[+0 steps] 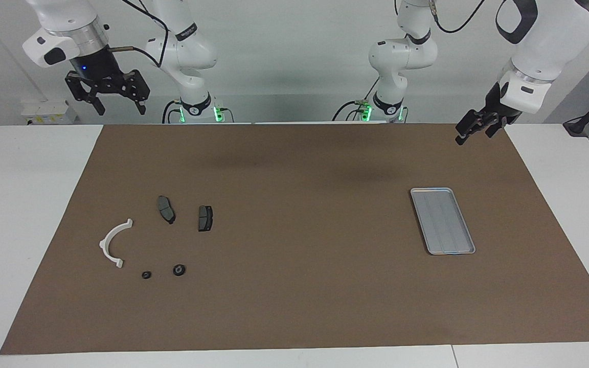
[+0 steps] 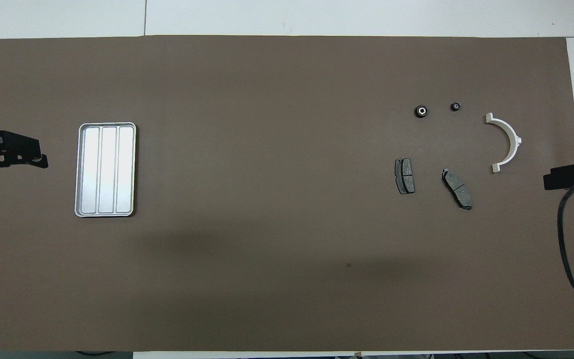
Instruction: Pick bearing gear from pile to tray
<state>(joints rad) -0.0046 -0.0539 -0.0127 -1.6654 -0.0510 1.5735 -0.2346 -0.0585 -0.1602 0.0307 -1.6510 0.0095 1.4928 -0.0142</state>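
The right gripper is held high over the table's edge at the right arm's end, jaws wide, nothing gripped; the left gripper waits open and empty near the tray; no pick appears to have begun; the larger bearing gear lies in the pile, beside a smaller black piece; a descent over it is judged next; only the overhead view shows its pale centre.
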